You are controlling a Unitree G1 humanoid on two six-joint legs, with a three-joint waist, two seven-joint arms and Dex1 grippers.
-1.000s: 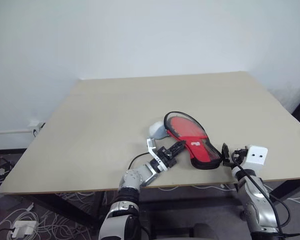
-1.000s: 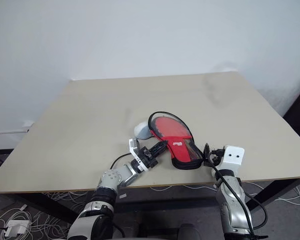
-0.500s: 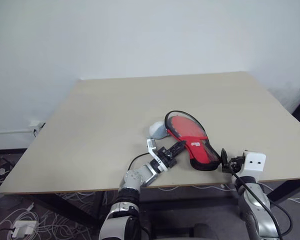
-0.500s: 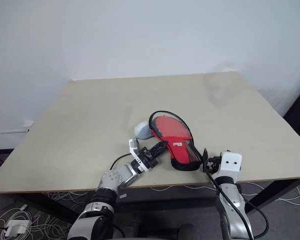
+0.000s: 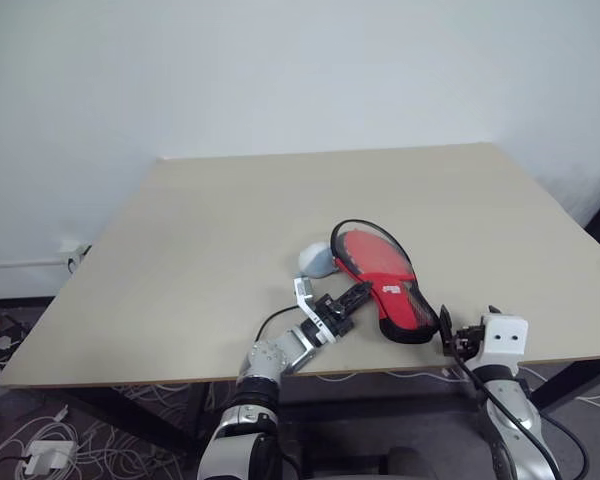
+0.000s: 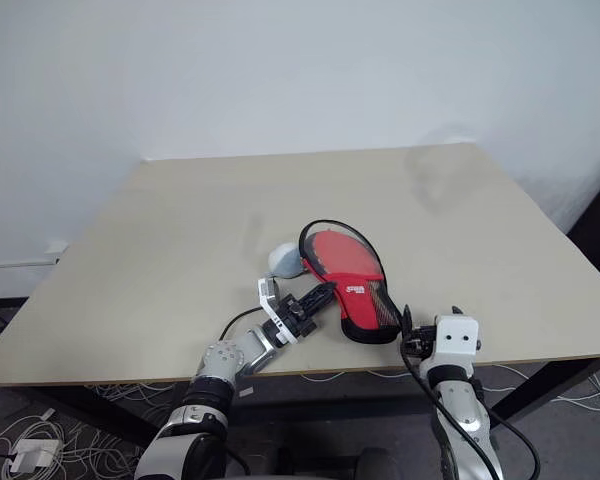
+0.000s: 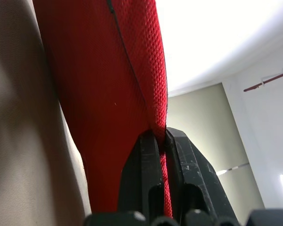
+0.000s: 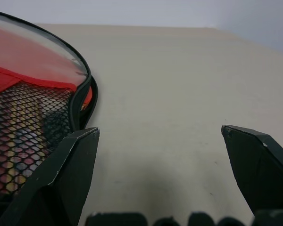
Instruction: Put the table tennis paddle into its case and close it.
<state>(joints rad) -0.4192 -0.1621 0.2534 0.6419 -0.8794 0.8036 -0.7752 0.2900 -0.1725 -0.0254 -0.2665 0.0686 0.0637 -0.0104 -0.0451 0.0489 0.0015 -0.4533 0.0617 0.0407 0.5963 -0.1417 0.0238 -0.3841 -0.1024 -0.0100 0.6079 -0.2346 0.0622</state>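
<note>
You could see only the red face of the table tennis paddle through the case's clear window: the case (image 5: pixel 380 282) covered the rest, and through the black mesh at the narrow end in the right wrist view you got only dim colored patches, too vague to name. The white logo on the red panel was too small for you to read. A pale rounded object (image 5: pixel 317 260) lay partly behind the case's far rim, its shape unclear. In the left wrist view the case ran off the top edge. The left hand (image 7: pixel 160 141) hid the fabric edge it pinched. The right hand (image 8: pixel 160 165) was cut off below.
</note>
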